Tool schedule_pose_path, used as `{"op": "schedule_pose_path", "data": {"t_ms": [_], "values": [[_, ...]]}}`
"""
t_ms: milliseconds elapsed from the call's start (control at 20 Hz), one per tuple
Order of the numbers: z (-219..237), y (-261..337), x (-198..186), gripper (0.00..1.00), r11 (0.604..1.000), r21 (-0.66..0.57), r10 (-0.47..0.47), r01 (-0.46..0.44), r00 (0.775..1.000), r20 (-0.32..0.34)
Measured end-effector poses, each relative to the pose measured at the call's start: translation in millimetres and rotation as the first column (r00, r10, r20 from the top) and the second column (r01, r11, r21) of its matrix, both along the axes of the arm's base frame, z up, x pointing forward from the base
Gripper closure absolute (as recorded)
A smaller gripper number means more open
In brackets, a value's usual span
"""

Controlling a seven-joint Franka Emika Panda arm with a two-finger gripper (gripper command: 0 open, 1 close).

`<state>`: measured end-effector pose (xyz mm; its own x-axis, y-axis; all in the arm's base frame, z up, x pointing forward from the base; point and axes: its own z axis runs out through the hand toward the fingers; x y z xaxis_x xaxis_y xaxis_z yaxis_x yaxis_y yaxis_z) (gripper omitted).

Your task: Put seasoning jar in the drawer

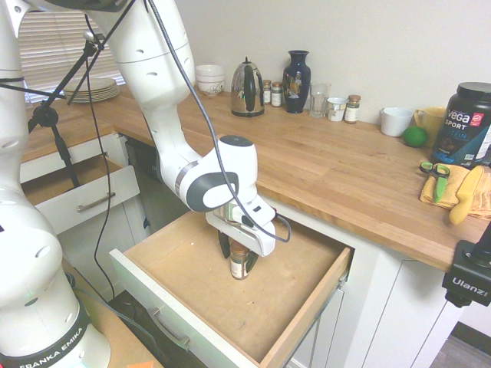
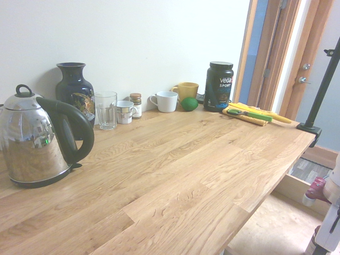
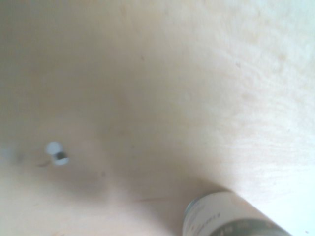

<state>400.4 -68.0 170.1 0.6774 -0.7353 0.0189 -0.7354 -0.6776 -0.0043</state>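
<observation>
The seasoning jar (image 1: 239,263), a small glass jar with a brown lid and a pale label, stands upright on the light-brown wooden bottom of the pulled-out drawer (image 1: 184,268). My gripper (image 1: 238,257) reaches straight down into the drawer, a dark finger on each side of the jar's top. The jaws stand slightly apart from the jar, open. The jar (image 3: 226,219) rises from the bottom edge of the wrist view, over the drawer's bare wood (image 3: 157,98). In the second exterior view only a strip of the drawer (image 2: 276,223) shows below the counter edge.
A smaller white drawer (image 1: 77,192) stands open at the left. The counter (image 1: 330,161) carries a kettle (image 1: 247,88), a dark vase (image 1: 297,70), a glass, cups, small jars, a lime, a black Vega tub (image 1: 466,124) and yellow cloths with scissors.
</observation>
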Motion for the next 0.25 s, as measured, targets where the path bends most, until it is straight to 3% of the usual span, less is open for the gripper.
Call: {"op": "schedule_pose_path", "data": {"t_ms": [250], "values": [[37.6, -4.3, -12.2, 0.00, 1.000, 0.009, -0.010, 0.010, 0.999, 0.034]]}}
